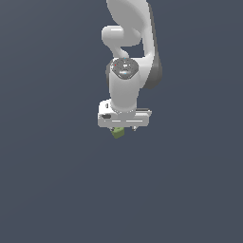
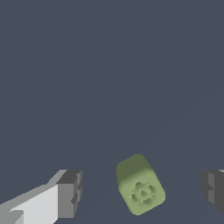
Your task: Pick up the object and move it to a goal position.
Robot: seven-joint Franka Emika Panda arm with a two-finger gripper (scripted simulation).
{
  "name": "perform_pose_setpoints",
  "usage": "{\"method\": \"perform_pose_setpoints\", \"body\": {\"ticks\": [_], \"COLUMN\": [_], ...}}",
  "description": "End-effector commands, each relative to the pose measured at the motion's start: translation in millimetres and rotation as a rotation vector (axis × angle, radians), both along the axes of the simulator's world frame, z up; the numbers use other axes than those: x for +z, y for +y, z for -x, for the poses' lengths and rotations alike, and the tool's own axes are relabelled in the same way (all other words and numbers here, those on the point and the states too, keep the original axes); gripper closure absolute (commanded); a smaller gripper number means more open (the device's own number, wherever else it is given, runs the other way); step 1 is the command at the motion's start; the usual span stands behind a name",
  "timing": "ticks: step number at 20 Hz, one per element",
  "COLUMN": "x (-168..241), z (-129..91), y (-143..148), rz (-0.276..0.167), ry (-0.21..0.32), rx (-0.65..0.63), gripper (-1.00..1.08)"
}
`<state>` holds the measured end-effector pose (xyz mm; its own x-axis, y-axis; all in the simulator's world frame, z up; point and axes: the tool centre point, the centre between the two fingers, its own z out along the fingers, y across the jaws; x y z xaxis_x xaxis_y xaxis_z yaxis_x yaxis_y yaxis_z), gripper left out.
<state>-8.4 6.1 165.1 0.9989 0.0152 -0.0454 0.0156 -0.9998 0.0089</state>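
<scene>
I see the object [image 2: 140, 190], a small olive-green cube with rounded edges, lying between the two fingers of the hand [image 2: 142, 194] in my wrist view. A circular embossed mark shows on the face turned toward the wrist camera, and the cube sits skewed, its edges not lined up with the fingers. Neither finger touches it: the light-and-grey fingertip [image 2: 69, 194] on one side stands clear of it, and the dark fingertip on the other side is farther off still, partly cut by the picture's edge. So I read the hand as spread wide, gripping nothing.

In the exterior view the object [image 1: 117, 132] peeks out just below the white body of the hand [image 1: 124, 128], toward the exterior view's left of the hand's middle, and it is clearly narrower than the hand. Only part of it shows; the rest is hidden behind the hand.

Above the hand, the white arm [image 1: 125, 85] rises straight up and curves out of the picture. All around the object lies a plain dark grey-blue tabletop [image 1: 52, 180], and I cannot tell from either view whether the cube rests on it.
</scene>
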Motion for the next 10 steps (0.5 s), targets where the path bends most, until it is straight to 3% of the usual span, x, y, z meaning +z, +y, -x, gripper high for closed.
{"method": "perform_pose_setpoints", "body": {"ticks": [1,10], "x": [0.0,8.0], "z": [0.0,-1.4], "y": [0.0,-12.1], "rz": [0.000,-0.023], "ry": [0.000,-0.012], "rx": [0.000,-0.070], "gripper": [-0.92,-0.92]}}
